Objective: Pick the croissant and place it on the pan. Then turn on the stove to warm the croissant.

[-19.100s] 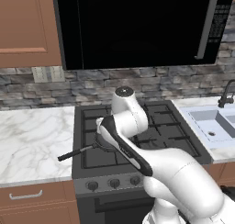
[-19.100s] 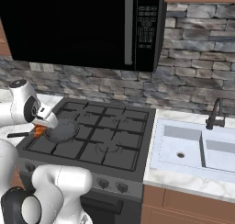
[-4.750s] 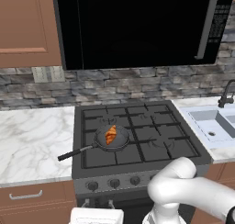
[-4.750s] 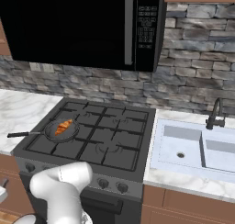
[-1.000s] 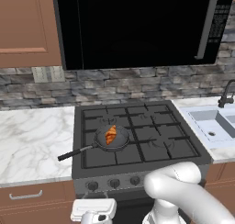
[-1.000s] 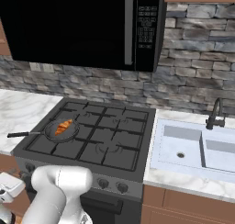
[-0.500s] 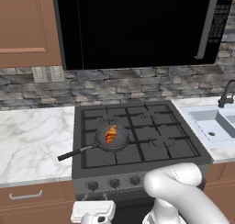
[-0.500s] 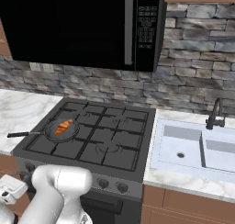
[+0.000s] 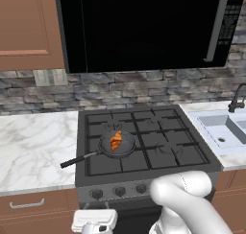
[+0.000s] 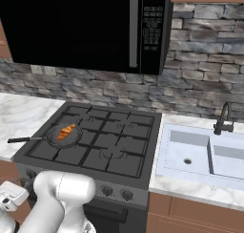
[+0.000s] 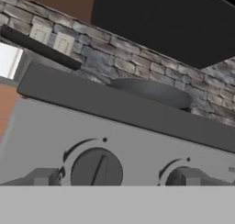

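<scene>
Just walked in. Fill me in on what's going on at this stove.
The croissant already lies in the pan, which sits on the front left burner of the stove. The robot arm has dropped low in front of the range, and its gripper points at a front knob, with a finger on either side of it. The jaws look spread, not yet closed on the knob. Turning the burner on seems to be next.

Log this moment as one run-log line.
croissant: in pan | pan: on stove front-left burner | gripper: low before stove front, fingers either side of a knob | jaw state: open
</scene>
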Available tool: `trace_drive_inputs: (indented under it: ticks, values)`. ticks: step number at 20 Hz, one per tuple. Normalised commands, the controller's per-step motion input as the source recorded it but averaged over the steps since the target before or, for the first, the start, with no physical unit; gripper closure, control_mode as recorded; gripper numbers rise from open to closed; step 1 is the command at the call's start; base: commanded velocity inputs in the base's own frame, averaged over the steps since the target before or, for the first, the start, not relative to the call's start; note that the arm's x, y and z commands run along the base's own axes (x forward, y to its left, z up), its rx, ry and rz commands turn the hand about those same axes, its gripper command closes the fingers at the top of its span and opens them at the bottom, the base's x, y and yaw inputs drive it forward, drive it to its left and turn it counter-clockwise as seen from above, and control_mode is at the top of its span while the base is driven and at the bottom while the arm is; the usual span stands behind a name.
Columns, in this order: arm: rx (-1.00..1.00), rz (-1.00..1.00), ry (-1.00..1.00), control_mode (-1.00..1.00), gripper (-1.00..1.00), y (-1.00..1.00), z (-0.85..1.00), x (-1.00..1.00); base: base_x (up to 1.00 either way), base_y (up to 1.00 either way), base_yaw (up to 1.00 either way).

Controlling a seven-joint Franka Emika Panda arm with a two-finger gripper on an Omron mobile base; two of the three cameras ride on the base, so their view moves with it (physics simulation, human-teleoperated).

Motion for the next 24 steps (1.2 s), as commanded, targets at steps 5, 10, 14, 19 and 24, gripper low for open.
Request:
trace_drive_inputs:
  ticks: [5, 10, 14, 19, 24]
  values:
    - [0.00, 0.00, 0.00, -1.00, -1.00, 0.04, -0.02, 0.19, 0.00, 0.00, 0.00]
    - [0.00, 0.00, 0.00, -1.00, -1.00, 0.00, -0.04, 0.14, 0.00, 0.00, 0.00]
    - [0.00, 0.00, 0.00, -1.00, -1.00, 0.00, -0.06, 0.13, 0.00, 0.00, 0.00]
    - [0.00, 0.00, 0.00, -1.00, -1.00, 0.00, -0.09, 0.14, 0.00, 0.00, 0.00]
    - [0.00, 0.00, 0.00, -1.00, -1.00, 0.00, -0.08, 0.10, 0.00, 0.00, 0.00]
